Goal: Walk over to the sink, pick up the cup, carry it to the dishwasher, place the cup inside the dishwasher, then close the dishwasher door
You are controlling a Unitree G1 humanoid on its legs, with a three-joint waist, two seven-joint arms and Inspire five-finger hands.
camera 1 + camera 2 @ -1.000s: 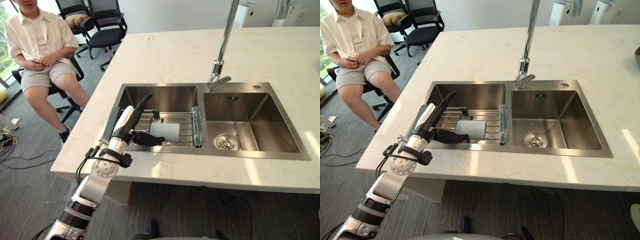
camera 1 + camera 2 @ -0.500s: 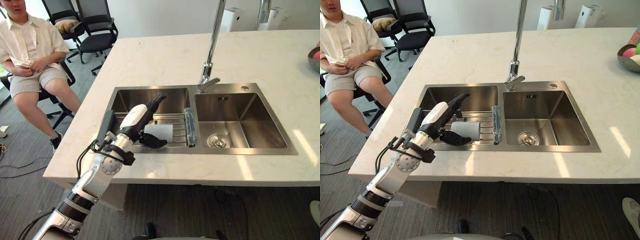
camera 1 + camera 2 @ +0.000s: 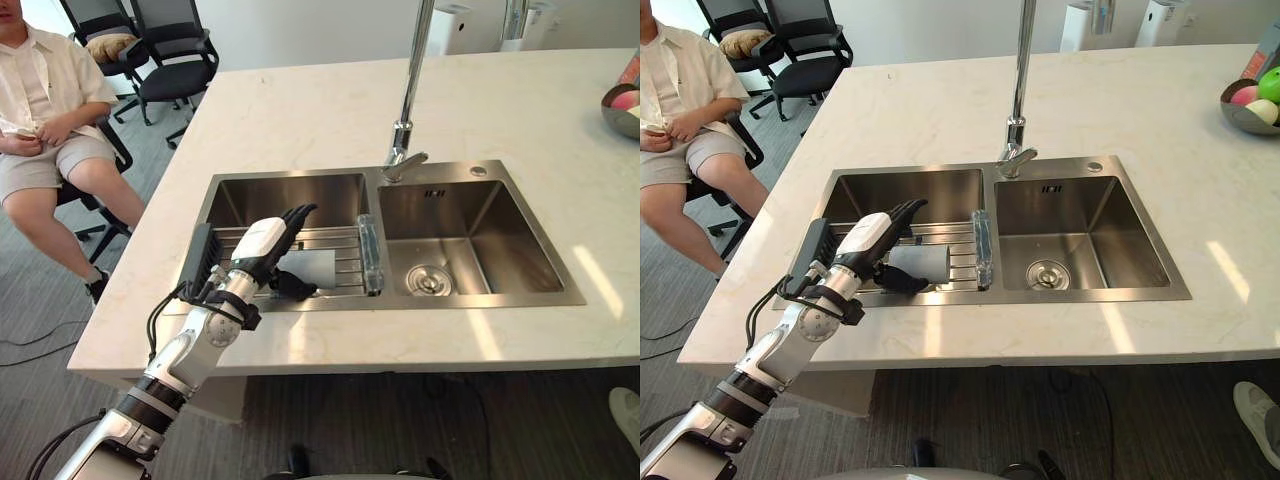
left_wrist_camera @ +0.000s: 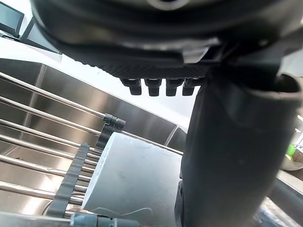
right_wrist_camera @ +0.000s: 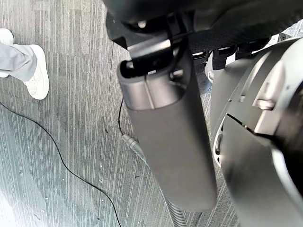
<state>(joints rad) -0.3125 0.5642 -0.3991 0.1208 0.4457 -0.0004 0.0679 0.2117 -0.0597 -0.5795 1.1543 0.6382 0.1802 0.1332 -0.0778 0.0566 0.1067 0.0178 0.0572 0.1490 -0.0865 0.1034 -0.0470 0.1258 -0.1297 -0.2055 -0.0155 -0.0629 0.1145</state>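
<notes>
Seated person (image 3: 45, 120) and office chairs (image 3: 170, 60) are well off to the left of the sink (image 3: 470, 302), clear of the work. Left hand (image 3: 262, 243) reaches in over the sink's left basin, spread wide: fingers (image 3: 297, 214) straight above the cup (image 3: 320, 268), thumb low on its near side, nothing clamped yet. Whether the thumb touches the cup wall, cannot tell. Cup lies on its side on the bar rack (image 3: 345, 238) that bridges the sink's left basin, between the hand and the rack's clear end piece. It reads as a plain pale cylinder with smooth walls: probably light and rigid, likely slick if wet, and free to roll along the bars if nudged. Best hold, by my reckoning, is across the middle of the barrel, fingers over the top and thumb under, closing evenly so it does not squirt toward the sink's divider. Faucet (image 3: 412, 90) stands behind the sink's middle; drain (image 3: 433, 280) sits in the sink's right basin. Fruit bowl (image 3: 625, 105) rests on the surface (image 3: 300, 110) far right of the sink. Right hand (image 5: 165, 142) hangs over the floor, away from the sink; open.
</notes>
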